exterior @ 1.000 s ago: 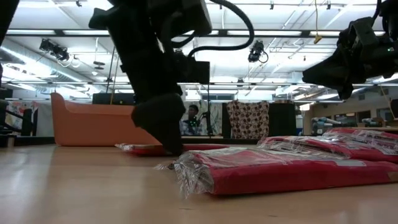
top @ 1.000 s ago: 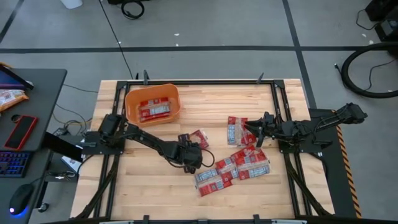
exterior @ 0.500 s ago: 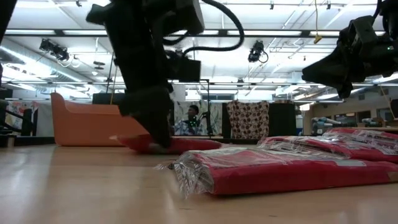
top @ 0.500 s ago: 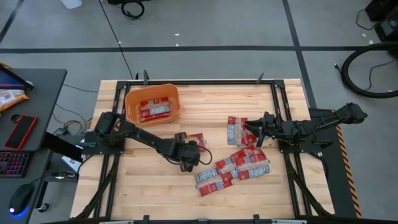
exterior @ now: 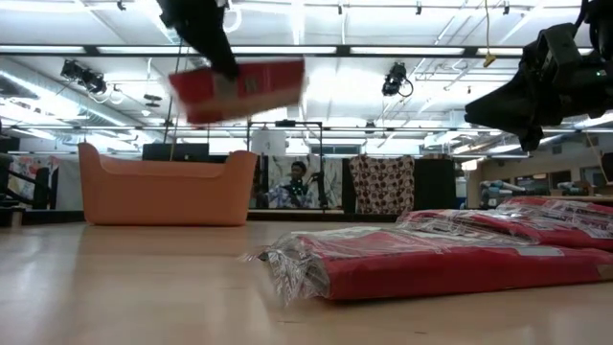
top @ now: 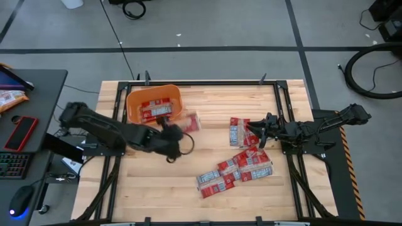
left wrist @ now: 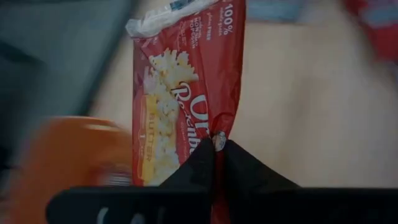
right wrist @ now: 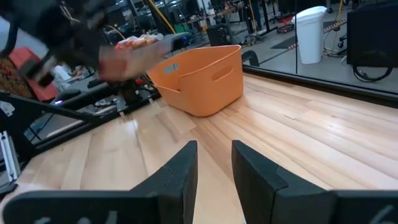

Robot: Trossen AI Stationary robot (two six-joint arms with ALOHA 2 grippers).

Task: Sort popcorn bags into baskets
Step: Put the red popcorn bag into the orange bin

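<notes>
My left gripper is shut on a red popcorn bag, which hangs high above the table just right of the orange basket. Two more popcorn bags lie flat in the basket. Several other popcorn bags lie flat on the table at the right, and one more sits under my right gripper. That gripper hovers open with nothing between its fingers. My left gripper pinches the bag's long edge between its two fingers, only at the fingertips. The bag is lifted clear of the table and runs forward from the fingers, roughly level, with its printed face toward the wrist camera.
Black frame rails run along the table's left and right sides. A desk beside the table's left edge holds a phone, a keyboard and a mouse. Bare wood lies between the basket and the bags. A person sits far behind the table.
My left gripper has taken hold of a popcorn bag that lay on the table's middle. It has gone up and toward the far left, toward the basket. The bag is now lifted clear, high above the table. My right arm has kept still.
</notes>
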